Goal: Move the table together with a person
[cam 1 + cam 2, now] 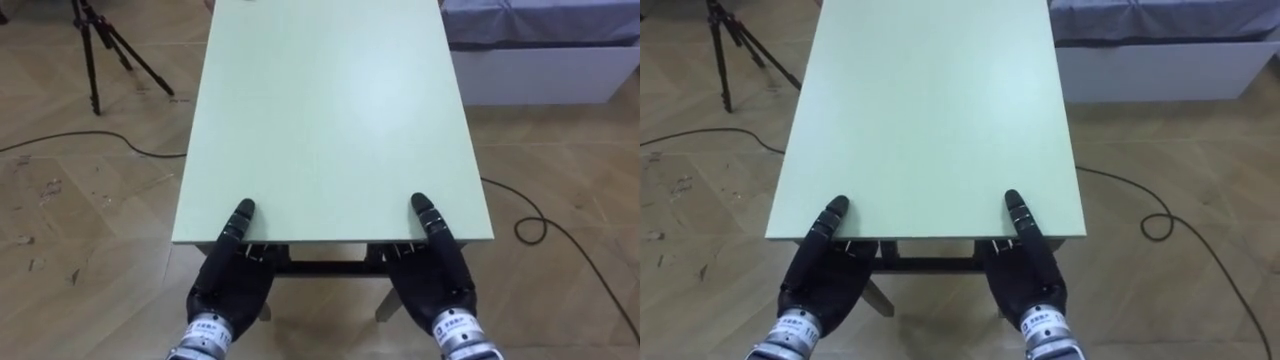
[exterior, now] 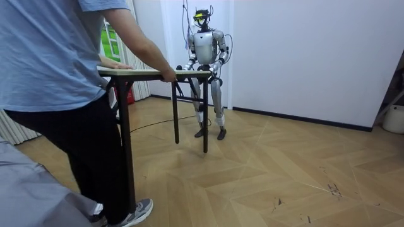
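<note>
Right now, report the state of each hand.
Left hand: at the table's near edge, gripping it with thumb on top and fingers beneath.
Right hand: at the same edge, gripping it the same way.

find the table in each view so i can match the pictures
Left eye view: the table is in the centre, running up from near the lower edge.
Right eye view: the same, set slightly further left.
Room view: left of centre, seen side-on between a person and the robot.
Shared landmark: the robot's left hand and right hand at one short end of the table.
</note>
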